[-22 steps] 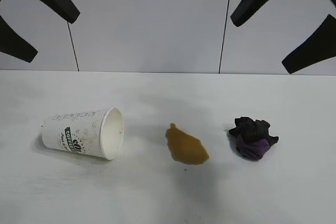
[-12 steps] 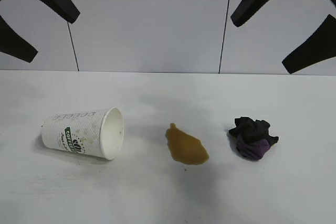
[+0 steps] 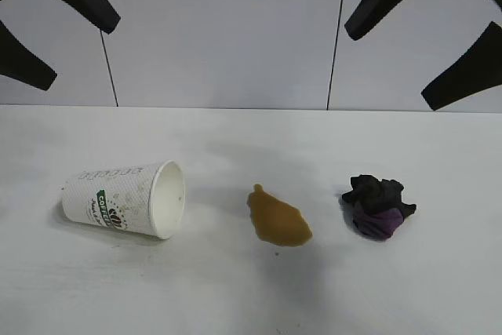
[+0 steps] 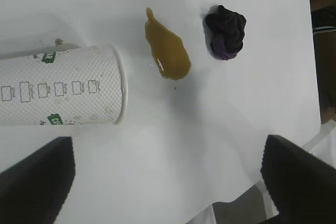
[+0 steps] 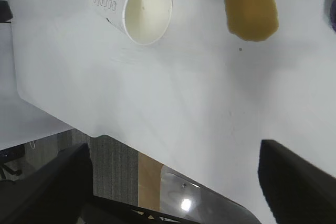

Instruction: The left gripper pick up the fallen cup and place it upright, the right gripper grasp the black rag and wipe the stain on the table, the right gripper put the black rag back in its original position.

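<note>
The cup (image 3: 125, 198) lies on its side at the left of the table (image 3: 235, 296), its mouth facing the stain (image 3: 278, 217) in the middle. The black rag (image 3: 379, 206) sits bunched to the right of the stain. My left gripper (image 3: 78, 52) hangs open high above the cup, holding nothing. High over the table, my right gripper (image 3: 392, 68) is open and empty too. The left wrist view shows the cup (image 4: 63, 87), the stain (image 4: 168, 51) and the rag (image 4: 226, 32) beyond the open left gripper (image 4: 168, 150). The right wrist view shows the cup (image 5: 139, 9) and the stain (image 5: 251, 6) past the open right gripper (image 5: 176, 156).
A pale panelled wall (image 3: 227, 37) rises behind the table. The wrist views show the table's edge (image 4: 247, 195) with floor (image 5: 113, 171) below it. A small brown drop (image 4: 59, 41) lies beside the cup.
</note>
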Robot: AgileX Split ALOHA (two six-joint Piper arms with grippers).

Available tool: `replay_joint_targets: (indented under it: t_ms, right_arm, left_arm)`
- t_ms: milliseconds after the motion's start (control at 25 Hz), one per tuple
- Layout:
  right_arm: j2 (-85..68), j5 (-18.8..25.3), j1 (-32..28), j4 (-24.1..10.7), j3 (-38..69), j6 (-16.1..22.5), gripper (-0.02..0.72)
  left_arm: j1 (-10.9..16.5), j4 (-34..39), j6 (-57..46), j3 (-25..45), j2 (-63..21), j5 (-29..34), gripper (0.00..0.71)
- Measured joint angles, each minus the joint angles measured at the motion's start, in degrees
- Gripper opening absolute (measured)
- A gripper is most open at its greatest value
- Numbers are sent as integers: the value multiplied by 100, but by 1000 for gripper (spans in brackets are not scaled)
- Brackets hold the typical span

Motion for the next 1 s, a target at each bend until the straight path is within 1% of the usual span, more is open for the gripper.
replay_joint_targets:
  t_ms: [200, 360, 480, 600, 720, 800, 880, 960, 1000]
  right_arm:
    - [0, 0, 0, 0, 0, 0, 601]
    - [0, 0, 0, 0, 0, 0, 601]
    - [0, 0, 0, 0, 0, 0, 601]
    - [0, 0, 0, 0, 0, 0, 601]
    - [0, 0, 0, 0, 0, 0, 601]
    - [0, 0, 0, 0, 0, 0, 601]
    - [0, 0, 0, 0, 0, 0, 601]
    - [0, 0, 0, 0, 0, 0, 601]
    - [0, 0, 0, 0, 0, 0, 601]
  left_arm:
    - [0, -2, 0, 0, 0, -266, 696]
    - [0, -7, 122, 0, 0, -302, 696]
    - [-8, 99, 1067, 0, 0, -315, 696]
    - [-147, 278, 2615, 0, 0, -315, 696]
    - [-493, 359, 3964, 0, 0, -309, 696]
    - [-771, 400, 4534, 0, 0, -341, 696]
    - [-1085, 571, 4929, 0, 0, -474, 696]
    - [-1371, 939, 5061, 0, 0, -634, 696]
    - [-1519, 1234, 5077, 0, 0, -724, 696]
